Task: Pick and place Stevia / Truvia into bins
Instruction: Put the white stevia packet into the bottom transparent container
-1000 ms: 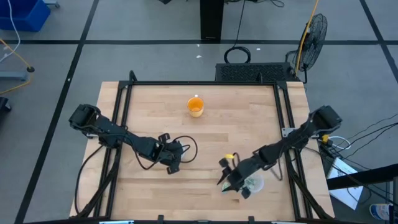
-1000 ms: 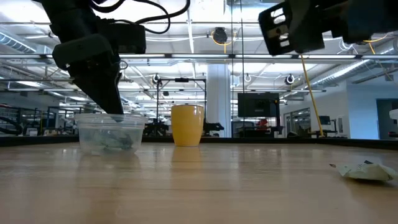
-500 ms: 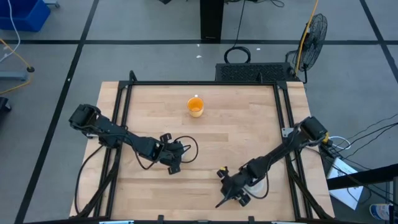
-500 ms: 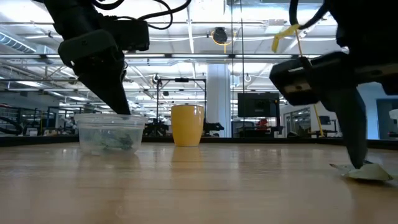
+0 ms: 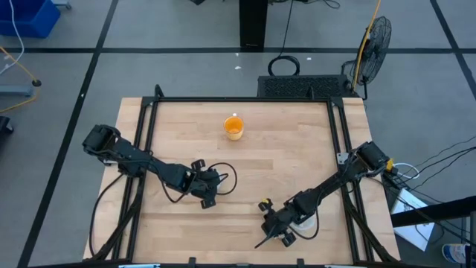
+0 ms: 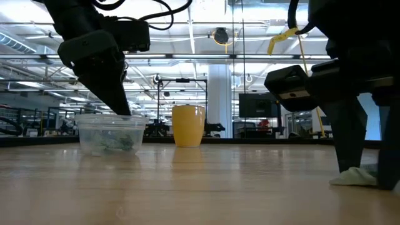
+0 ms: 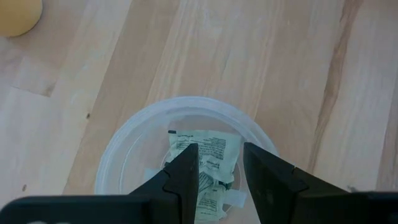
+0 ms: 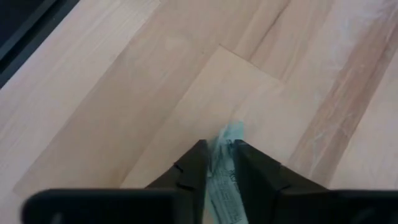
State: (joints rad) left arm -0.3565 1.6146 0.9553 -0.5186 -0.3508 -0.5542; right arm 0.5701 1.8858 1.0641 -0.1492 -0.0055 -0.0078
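Note:
My right gripper (image 5: pixel 269 237) is down at the table near its near edge, closing on a pale green and white Stevia packet (image 8: pixel 229 134) that lies on the wood (image 6: pixel 351 177). One clear cup (image 5: pixel 303 220) sits partly hidden under my right arm. My left gripper (image 7: pixel 221 168) hovers open just above the other clear cup (image 7: pixel 124 149), left of the table's middle (image 5: pixel 208 193). Several packets (image 7: pixel 208 149) lie on that cup's bottom. In the low view this cup (image 6: pixel 109 134) stands on the table below the left fingers. My right gripper has the Stevia packet between its two fingers, which come from above and point down. The packet's end (image 8: pixel 231 132) sticks out beyond the fingertips (image 8: pixel 196 155). The packet (image 6: pixel 351 177) still rests on the table between the fingers.
An orange cup (image 5: pixel 233 128) (image 6: pixel 188 125) stands toward the table's far edge, apart from both arms. Bare wood lies between the two grippers. Black rails frame the table on its left, right and far sides.
My right gripper has swung from beside its clear cup toward the table's near edge and dropped down to the table. Its fingers now stand on the wood on either side of the packet. The left arm has kept still over its cup.

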